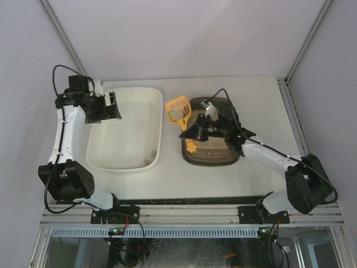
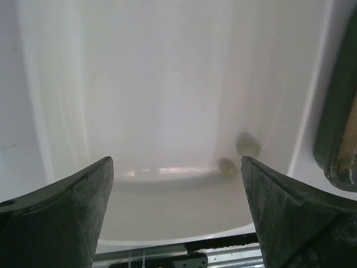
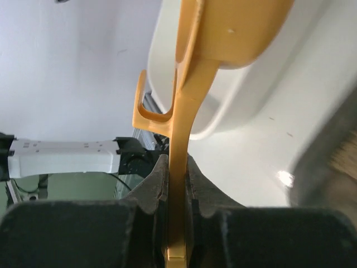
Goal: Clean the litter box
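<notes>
The litter box, a dark tray with pale litter, sits right of centre; its rim shows at the right edge of the left wrist view and of the right wrist view. My right gripper hangs over the box's left side, shut on the handle of an orange scoop. The scoop's head points mostly toward the back of the table. My left gripper is open and holds nothing, above the tub's far left part.
Two small pale clumps lie in the tub's near right corner. The table's near edge carries the metal rail with both arm bases. Walls close in the back and sides.
</notes>
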Controlling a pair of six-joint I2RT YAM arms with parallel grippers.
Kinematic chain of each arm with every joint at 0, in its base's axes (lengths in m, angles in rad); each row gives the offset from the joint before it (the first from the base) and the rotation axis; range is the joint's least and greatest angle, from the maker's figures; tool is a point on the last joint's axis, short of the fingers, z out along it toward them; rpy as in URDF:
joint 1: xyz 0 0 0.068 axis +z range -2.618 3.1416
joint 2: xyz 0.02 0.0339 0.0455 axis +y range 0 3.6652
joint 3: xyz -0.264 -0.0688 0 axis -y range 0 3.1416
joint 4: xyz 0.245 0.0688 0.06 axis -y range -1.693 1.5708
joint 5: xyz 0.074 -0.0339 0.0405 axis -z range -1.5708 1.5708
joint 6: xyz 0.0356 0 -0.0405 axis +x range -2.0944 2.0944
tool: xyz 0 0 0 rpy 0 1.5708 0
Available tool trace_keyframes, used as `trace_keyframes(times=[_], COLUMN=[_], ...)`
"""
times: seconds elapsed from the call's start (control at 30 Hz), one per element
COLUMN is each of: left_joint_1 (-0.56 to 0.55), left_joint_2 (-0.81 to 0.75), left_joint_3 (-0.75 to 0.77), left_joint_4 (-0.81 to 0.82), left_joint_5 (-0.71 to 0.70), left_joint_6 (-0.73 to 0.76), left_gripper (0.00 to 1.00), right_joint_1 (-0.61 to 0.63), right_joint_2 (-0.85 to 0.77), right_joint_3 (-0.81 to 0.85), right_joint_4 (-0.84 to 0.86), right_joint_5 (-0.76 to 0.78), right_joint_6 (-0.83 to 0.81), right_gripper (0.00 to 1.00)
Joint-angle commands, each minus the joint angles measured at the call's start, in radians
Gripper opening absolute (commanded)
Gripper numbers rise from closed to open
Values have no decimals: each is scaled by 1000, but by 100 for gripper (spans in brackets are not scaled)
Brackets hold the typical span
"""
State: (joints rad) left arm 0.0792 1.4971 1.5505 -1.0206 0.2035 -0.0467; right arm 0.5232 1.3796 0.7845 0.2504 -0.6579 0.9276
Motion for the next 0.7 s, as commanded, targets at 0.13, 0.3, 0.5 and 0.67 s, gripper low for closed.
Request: trace_keyframes(times=[0.13, 0.3, 0.5, 0.67], left_joint_1=[288, 432, 458, 458], left_joint_2=[23, -12, -19, -29], left_joint_3=[41, -40, -87, -79], left_joint_4=[-185, -138, -133, -138], left_joint_5=[52, 119, 179, 180], left_joint_6=[110, 114, 112, 126], left_gripper=[99, 100, 100, 100], right_joint_1=[299, 459, 645, 760], right_joint_2=[262, 436, 567, 591], right_joint_3=[519, 800, 1024, 1050], right_joint_4=[-527, -831, -1035, -1038], right_joint_5=[242, 502, 939, 1231], right_joint_6=[-303, -491, -710, -888], right_gripper=[0, 0, 0, 0])
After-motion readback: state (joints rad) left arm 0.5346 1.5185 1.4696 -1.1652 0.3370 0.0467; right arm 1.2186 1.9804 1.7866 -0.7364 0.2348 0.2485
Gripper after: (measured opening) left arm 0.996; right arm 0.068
